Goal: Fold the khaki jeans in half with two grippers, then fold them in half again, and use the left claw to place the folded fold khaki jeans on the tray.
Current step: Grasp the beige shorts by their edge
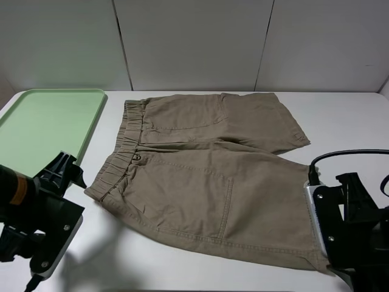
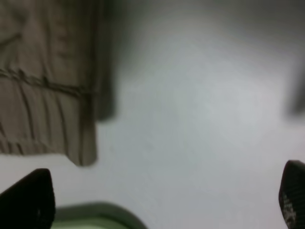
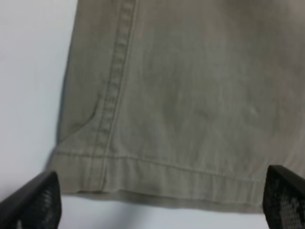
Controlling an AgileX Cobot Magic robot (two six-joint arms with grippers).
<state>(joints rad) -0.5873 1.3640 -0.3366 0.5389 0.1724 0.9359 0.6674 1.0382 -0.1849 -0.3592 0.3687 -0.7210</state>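
1. Left gripper (image 2: 159, 200): jaws spread wide with nothing between them. It hangs over bare table (image 2: 200, 114), just beside the near corner of the waistband and close to the tray (image 2: 97, 215) rim.
2. Right gripper (image 3: 159, 200): jaws spread wide and not closed on anything. It is poised over the hem of the near leg, and the hem edge runs across the gap between the two fingertips.
3. Jeans (image 1: 206, 164): khaki, spread flat and unfolded in the middle of the table. The gathered waistband faces the tray and both legs point toward the right arm. The far leg lies slightly angled away from the near one. A patch pocket shows on each leg.
4. Tray: pale green with a low rim, at the far left of the table. It sits near the waistband but apart from it, with a strip of table between.
5. Table: white and flat, with grey wall panels behind it.
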